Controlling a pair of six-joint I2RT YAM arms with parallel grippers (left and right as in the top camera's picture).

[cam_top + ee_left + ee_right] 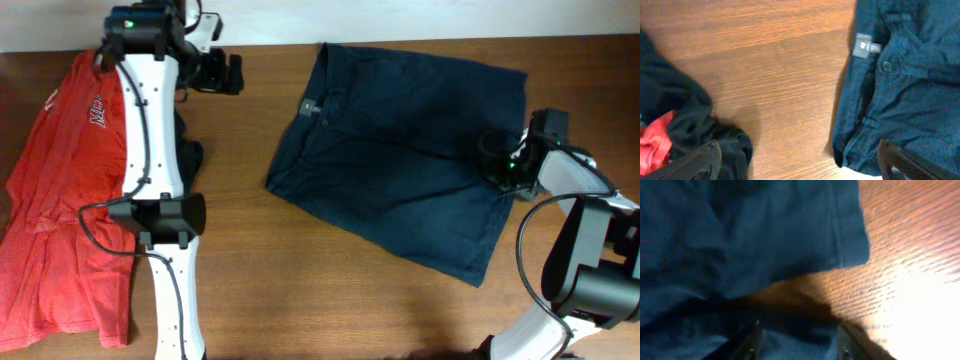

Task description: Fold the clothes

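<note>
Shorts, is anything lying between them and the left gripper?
Nothing visible: only bare table wood separates the left gripper from the navy shorts. The black garment lies off to the other side.

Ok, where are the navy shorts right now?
In the overhead view the navy shorts lie spread on the table right of centre, the right gripper over their right edge.

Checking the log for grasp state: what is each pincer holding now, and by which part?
Left pincer: open, nothing held. Right pincer: cloth of the navy shorts lies between its fingers, but whether it grips cannot be told.
</note>
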